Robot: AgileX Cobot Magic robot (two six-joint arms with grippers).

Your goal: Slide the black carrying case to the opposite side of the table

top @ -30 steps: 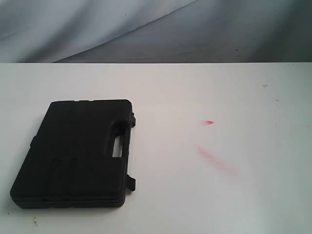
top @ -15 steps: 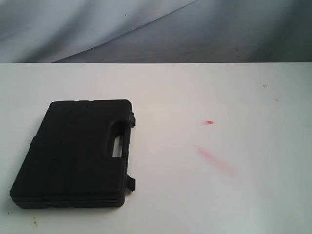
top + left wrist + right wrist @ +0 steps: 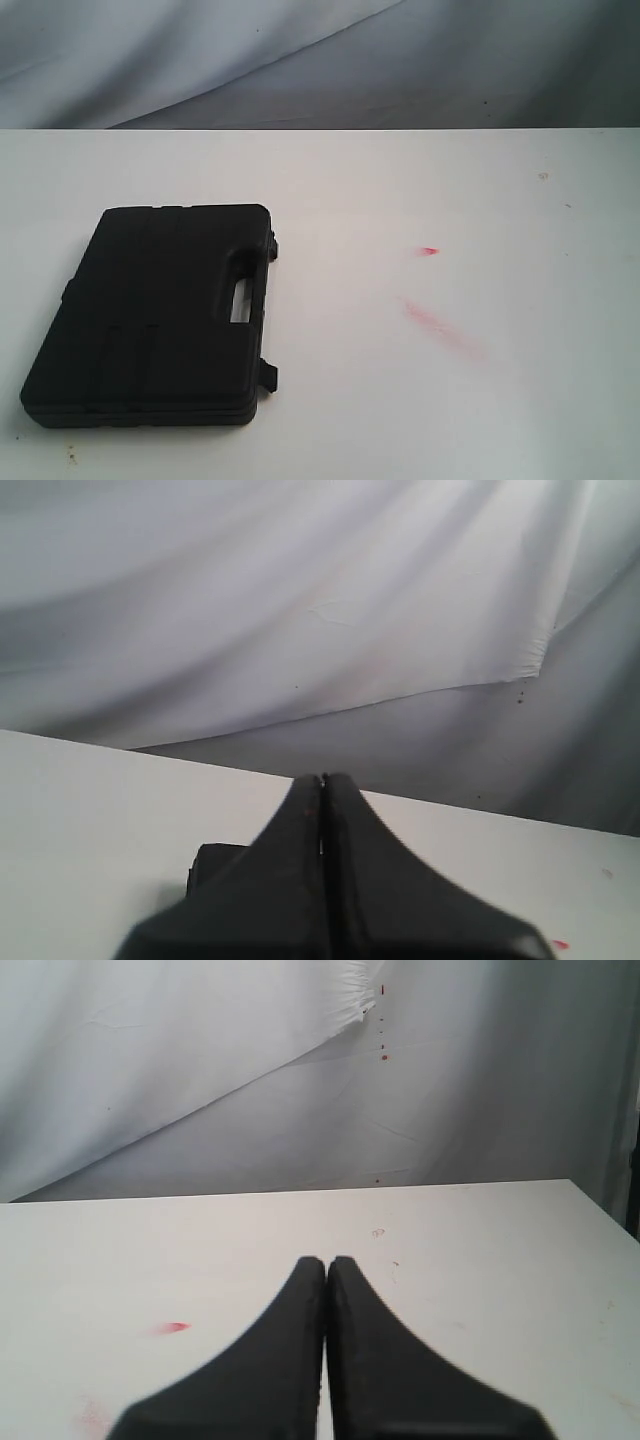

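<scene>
Now black carrying case (image 3: 155, 315) lies flat on table (image 3: 450, 180), well apart from red smear (image 3: 440, 325). Left gripper (image 3: 322, 783), right gripper (image 3: 326, 1263): tips pressed together, holding nothing. Risk: push on one corner, case spins, not slides.

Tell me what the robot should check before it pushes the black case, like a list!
1. The black carrying case lies flat on the table, on the left side in the exterior view: ok.
2. The way across to the right side has nothing standing on it, only pink-red smears: ok.
3. The left gripper is shut and holds nothing, fit for pushing: ok.
4. The right gripper is shut and holds nothing: ok.
5. A gripper rests against the case's side: not ok. No arm shows near the case in the exterior view.
</scene>
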